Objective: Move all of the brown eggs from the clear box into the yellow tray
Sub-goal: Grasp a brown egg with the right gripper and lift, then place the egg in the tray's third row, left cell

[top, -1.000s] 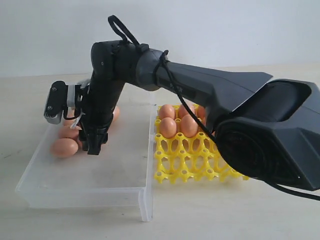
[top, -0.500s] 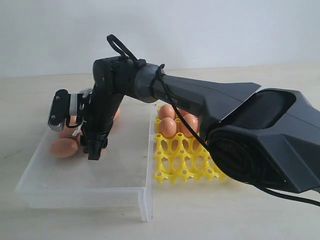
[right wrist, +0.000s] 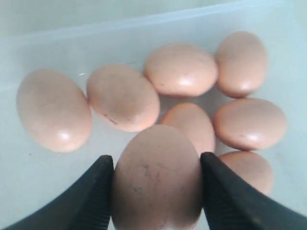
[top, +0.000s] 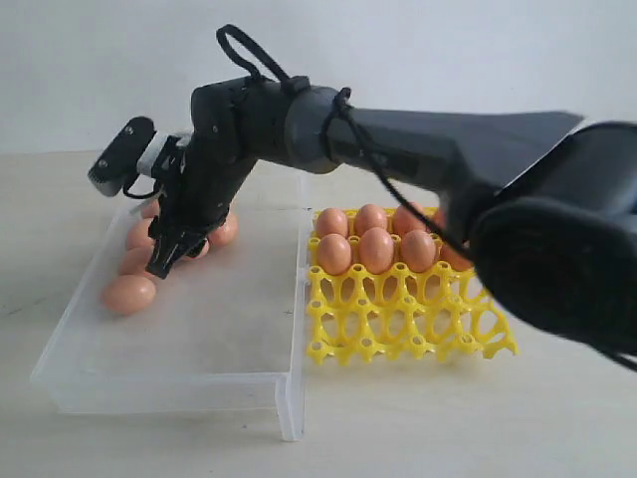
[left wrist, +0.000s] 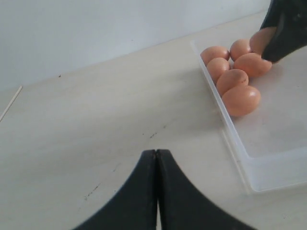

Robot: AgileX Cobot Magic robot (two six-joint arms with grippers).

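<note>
Egg [right wrist: 158, 187] pinched by right gripper [right wrist: 156, 163] in box [top: 159, 393] among loose eggs [right wrist: 124, 98], left gripper [left wrist: 156, 153] pressed together, tray [top: 398, 319] part-filled.

A plain white wall [top: 448, 60] is seen behind a pale beige tabletop [top: 448, 428], which is lit evenly and softly. A few short dark scuff marks [left wrist: 153, 134] are scattered over the tabletop in the left wrist view

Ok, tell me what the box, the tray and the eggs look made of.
The clear box: likely smooth, colourless plastic; the table shows through its walls.
The yellow tray: probably moulded plastic, bright uniform yellow, openwork lattice.
The brown eggs: natural shell, matte with a faint sheen and fine specks.
</note>
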